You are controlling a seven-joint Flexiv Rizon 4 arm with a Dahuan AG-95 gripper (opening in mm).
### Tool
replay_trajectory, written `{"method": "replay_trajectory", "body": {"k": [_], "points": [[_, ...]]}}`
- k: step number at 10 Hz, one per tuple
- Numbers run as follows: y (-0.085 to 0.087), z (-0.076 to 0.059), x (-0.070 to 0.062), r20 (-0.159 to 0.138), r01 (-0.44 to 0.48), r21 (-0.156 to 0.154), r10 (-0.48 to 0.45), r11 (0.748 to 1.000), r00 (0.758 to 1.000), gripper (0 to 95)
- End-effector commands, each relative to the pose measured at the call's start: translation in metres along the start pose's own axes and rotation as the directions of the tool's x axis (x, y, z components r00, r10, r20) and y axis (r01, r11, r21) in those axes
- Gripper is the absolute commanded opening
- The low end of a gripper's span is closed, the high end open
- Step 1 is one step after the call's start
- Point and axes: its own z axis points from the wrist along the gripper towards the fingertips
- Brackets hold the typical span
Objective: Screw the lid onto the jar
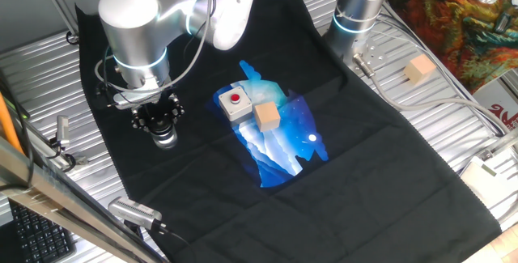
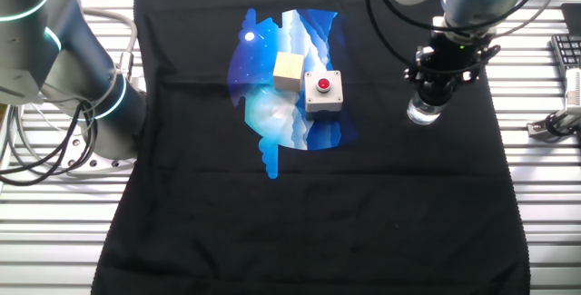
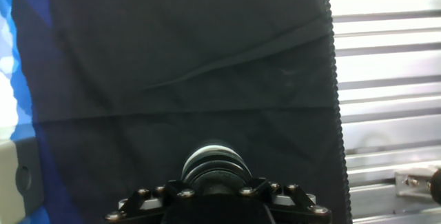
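Note:
The jar [image 1: 166, 140] [image 2: 422, 112], small and of clear glass, stands upright on the black cloth [image 1: 340, 166], to one side of the blue print. My gripper [image 1: 160, 125] [image 2: 432, 88] points straight down right over it. Its black fingers are closed round a dark round piece on the jar's mouth, which I take for the lid [image 3: 216, 174]. The hand view has that round piece, ringed by a pale rim, just ahead of the gripper [image 3: 216, 186]. The fingers hide most of the lid in both fixed views.
A grey box with a red button [image 1: 235, 102] [image 2: 323, 91] and a tan wooden cube [image 1: 267, 116] [image 2: 289, 70] sit on the blue print. Another cube [image 1: 420, 69] lies on the slatted metal table. A second arm's base [image 1: 356, 12] stands at the cloth's far edge.

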Motion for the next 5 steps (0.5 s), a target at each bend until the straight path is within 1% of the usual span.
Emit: {"method": "replay_trajectory", "body": {"k": [1,5], "points": [[0.0002,-0.0001,0.0002,0.000,-0.030,0.000,0.030,1.000,1.000,0.0],[0.0002,-0.0001,0.0003,0.001,-0.099,0.000,0.099,0.995,0.995,0.0]]}}
